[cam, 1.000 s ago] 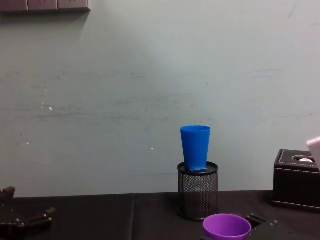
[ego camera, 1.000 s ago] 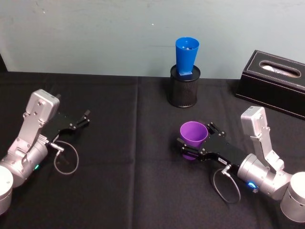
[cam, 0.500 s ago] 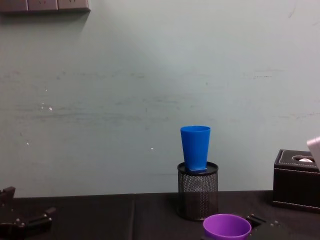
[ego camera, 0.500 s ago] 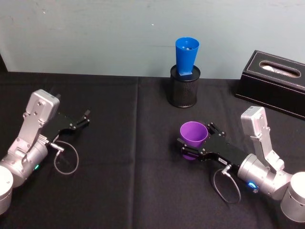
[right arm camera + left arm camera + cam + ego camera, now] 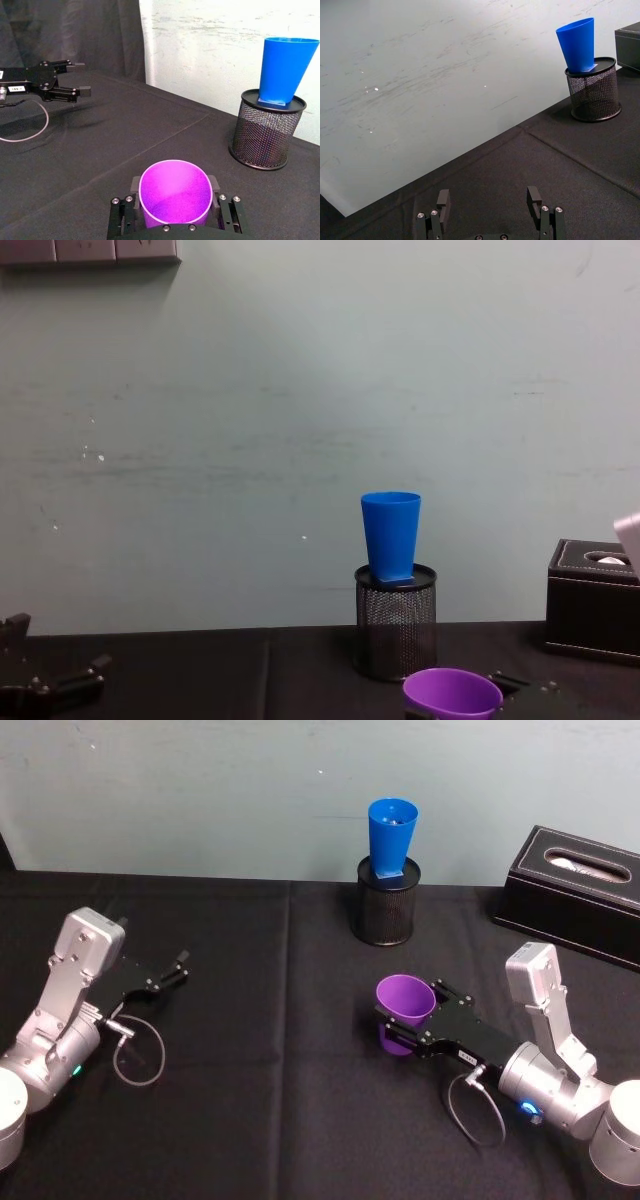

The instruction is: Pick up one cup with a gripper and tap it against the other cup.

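the right gripper [image 5: 403, 1028] is clamped on the lower body of the purple cup [image 5: 405, 1003], one finger on each side, the cup's mouth facing up, near the middle of the black table [image 5: 270, 1120]. the blue cup [image 5: 392, 838] sits on top of the mesh pen holder [image 5: 386, 910] farther back, well apart. the left gripper [image 5: 172, 975] rests at the left, fingers spread wide and empty.

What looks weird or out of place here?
The blue cup is perched on top of the black mesh pen holder instead of on the table. The purple cup held in the right tool looks fine. Nothing is spilled.
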